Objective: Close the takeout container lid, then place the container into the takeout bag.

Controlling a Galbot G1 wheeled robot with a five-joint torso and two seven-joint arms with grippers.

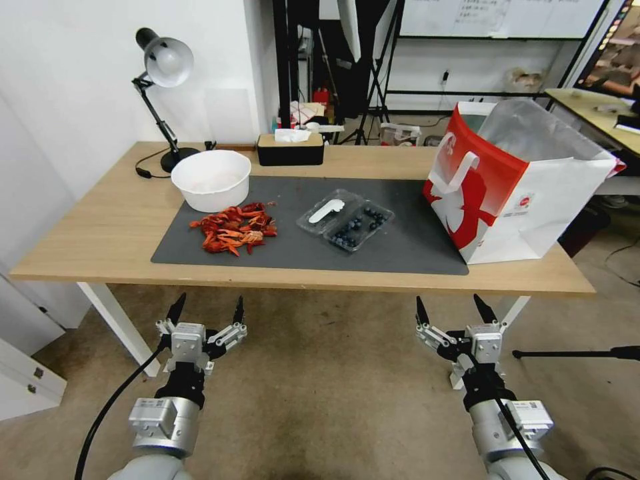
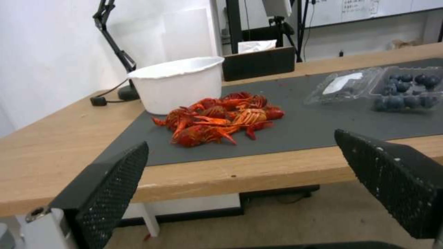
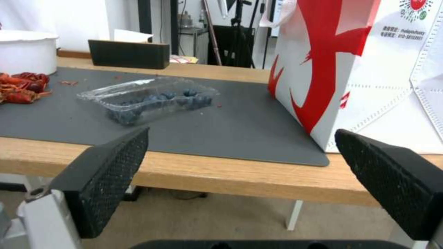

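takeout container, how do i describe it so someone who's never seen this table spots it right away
On the dark grey mat, between the pile of red crayfish and the red-and-white takeout bag, lies the takeout container. It is a small clear clamshell lying open, blueberries in one half, its lid bearing a white oblong sticker.

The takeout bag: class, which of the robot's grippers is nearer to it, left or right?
Right. The right gripper is held open in front of the table edge, near the takeout bag. The left gripper, also open, sits in front of the table's opposite end, near the crayfish pile.
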